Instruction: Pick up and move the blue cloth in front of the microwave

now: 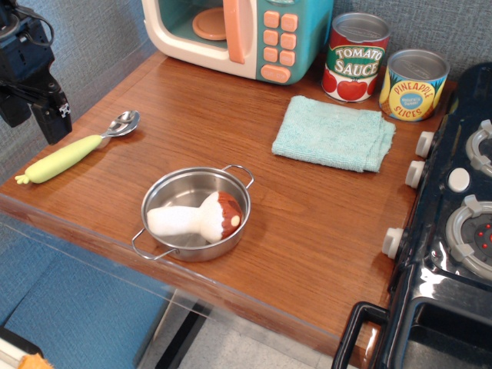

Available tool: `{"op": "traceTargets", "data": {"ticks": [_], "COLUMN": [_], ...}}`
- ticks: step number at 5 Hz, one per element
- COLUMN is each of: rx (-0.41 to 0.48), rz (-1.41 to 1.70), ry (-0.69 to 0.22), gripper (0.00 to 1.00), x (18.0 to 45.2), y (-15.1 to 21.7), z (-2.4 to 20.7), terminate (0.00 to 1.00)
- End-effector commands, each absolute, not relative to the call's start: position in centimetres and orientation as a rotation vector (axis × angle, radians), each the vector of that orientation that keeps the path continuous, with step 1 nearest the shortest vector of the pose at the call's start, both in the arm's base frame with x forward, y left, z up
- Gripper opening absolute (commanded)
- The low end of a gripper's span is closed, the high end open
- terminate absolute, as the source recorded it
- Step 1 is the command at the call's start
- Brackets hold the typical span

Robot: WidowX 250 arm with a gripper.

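The wooden bench (307,231) carries everything. At its right edge sits a black toy stove (453,254) with white knobs facing the bench. At the back stands the microwave (238,34), cream body, teal front, peach handle and buttons. The blue cloth (333,133) lies folded flat in front and slightly right of the microwave, just left of the stove knobs, with nothing on top of it. A steel pot (196,214) near the front edge holds a plush mushroom (200,219) lying on its side. Behind the cloth stand two cans: one reads "TOMATO SAUCE" (355,58), the other "PINEAPPLE SLICES" (413,84). A spoon with a yellow-green handle (77,150) lies at the left. The black gripper (34,108) hangs at the far left, well apart from the cloth; its fingers are open.
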State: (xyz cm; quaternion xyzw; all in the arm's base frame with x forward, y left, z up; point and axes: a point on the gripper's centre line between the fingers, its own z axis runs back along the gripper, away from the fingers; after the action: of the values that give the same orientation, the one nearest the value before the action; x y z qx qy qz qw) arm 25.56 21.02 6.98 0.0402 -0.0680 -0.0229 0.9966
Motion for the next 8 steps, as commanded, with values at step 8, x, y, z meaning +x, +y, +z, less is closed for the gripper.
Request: {"op": "traceTargets", "data": {"ticks": [8], "rx": [-0.015], "rz": [-0.117], "ry": [-0.288], "gripper": [1.00], "x": [43.8], "y": [-4.1], "z": [4.8], "terminate": [0.00]}}
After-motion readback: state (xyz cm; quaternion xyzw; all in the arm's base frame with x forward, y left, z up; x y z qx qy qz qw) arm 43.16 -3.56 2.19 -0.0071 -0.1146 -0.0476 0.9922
